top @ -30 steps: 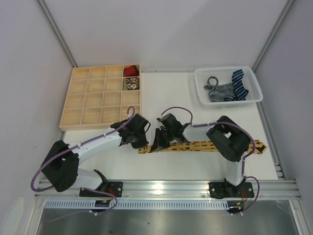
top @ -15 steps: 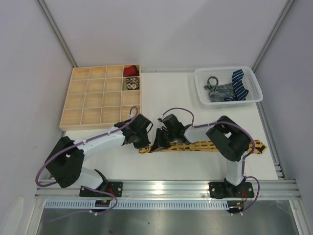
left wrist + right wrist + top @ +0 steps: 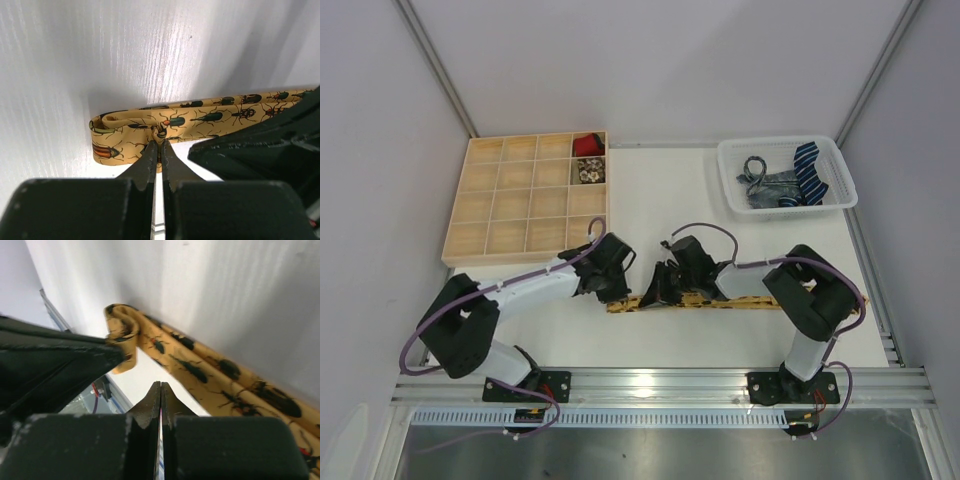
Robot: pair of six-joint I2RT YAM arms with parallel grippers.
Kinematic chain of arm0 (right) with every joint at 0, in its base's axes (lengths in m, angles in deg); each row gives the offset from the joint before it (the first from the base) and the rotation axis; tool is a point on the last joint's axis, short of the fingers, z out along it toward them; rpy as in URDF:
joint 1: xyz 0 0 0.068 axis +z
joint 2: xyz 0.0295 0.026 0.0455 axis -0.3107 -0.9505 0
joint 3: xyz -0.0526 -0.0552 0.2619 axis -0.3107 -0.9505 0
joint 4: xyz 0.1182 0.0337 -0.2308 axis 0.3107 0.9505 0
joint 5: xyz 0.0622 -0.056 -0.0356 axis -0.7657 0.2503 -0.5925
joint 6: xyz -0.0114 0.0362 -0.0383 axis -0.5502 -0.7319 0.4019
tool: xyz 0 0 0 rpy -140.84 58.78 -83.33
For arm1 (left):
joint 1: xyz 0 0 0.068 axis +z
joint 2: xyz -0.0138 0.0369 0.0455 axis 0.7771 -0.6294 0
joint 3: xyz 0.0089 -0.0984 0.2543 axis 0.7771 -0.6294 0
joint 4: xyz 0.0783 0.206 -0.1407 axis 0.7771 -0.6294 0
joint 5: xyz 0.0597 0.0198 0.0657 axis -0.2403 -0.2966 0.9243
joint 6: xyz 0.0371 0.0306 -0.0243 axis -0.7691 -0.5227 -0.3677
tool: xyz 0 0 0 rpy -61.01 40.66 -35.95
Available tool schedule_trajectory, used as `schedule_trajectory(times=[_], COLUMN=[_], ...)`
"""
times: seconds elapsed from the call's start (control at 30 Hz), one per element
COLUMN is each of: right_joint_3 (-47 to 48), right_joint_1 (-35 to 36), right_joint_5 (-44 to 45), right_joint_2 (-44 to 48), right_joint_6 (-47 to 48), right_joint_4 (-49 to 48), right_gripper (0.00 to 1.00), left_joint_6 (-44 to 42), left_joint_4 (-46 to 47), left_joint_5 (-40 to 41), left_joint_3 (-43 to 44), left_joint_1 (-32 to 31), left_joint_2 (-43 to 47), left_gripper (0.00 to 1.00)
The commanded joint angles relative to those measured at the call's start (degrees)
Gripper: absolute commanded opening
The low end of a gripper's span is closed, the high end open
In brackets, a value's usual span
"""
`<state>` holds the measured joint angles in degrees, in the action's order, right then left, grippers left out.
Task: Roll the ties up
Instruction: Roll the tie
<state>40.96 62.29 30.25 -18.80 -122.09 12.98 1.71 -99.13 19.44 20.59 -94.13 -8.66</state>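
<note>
Since the tabletop (image 3: 660, 190) looks smooth, the yellow tie (image 3: 200, 118) laid along it may be dragged instead of rolled. Its folded end is pinched at the tips of the left claw (image 3: 158, 145). The fold could be lost if that thin grip slips, as the right claw (image 3: 160, 387), just beside the strip, is pressed together and empty.

The beetle-print tie (image 3: 210, 116) is seen as smooth woven cloth with a soft sheen. The tabletop (image 3: 100, 50) is shown white, matt and finely grained. Matt black plastic is noted on the left gripper (image 3: 158, 146). Pale bare wood is made out on the compartment tray (image 3: 510, 205), white perforated plastic on the basket (image 3: 730, 185), brushed metal on the front rail (image 3: 660, 380).
</note>
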Motion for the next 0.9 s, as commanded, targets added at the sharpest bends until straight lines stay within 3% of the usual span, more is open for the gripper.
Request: schedule_trajectory(times=[0.0,0.17,0.27,0.37,0.47,0.57,0.73,0.87], right_joint_3=[0.0,-1.1,-3.6,-5.6,-7.7,-9.6,-11.8,-12.4], right_joint_1=[0.6,1.0,1.9,3.4,4.2,5.4,7.9,10.7], right_joint_5=[0.8,0.8,1.2,3.9,6.2,10.7,16.7,22.8], right_joint_2=[3.3,2.4,2.7,3.6,4.4,6.2,8.6,9.1], right_joint_6=[-0.1,-0.1,-1.3,-1.1,-1.0,-0.1,0.8,0.5], right_joint_4=[-4.5,-7.5,-12.8,-15.1,-17.8,-19.9,-22.7,-24.5], right_gripper=[0.0,0.0,0.1,0.28,0.29,0.38,0.39,0.47], left_joint_6=[0.6,0.5,0.4,0.3,0.1,-0.1,0.1,0.3], left_joint_4=[2.4,2.9,3.3,3.5,3.1,2.4,2.3,2.5], left_joint_5=[-0.8,-1.0,-1.7,-1.9,-1.9,-1.9,-2.2,-2.3], left_joint_3=[0.6,0.6,0.8,0.7,1.4,2.0,2.0,2.1], left_joint_1=[-0.5,-0.5,-0.5,-0.6,-0.6,-0.6,-0.6,-0.6], left_joint_2=[-0.8,-1.6,-2.3,-2.5,-3.1,-3.7,-3.8,-4.3], left_gripper=[0.0,0.01,0.0,0.0,0.0,0.0,0.01,0.01])
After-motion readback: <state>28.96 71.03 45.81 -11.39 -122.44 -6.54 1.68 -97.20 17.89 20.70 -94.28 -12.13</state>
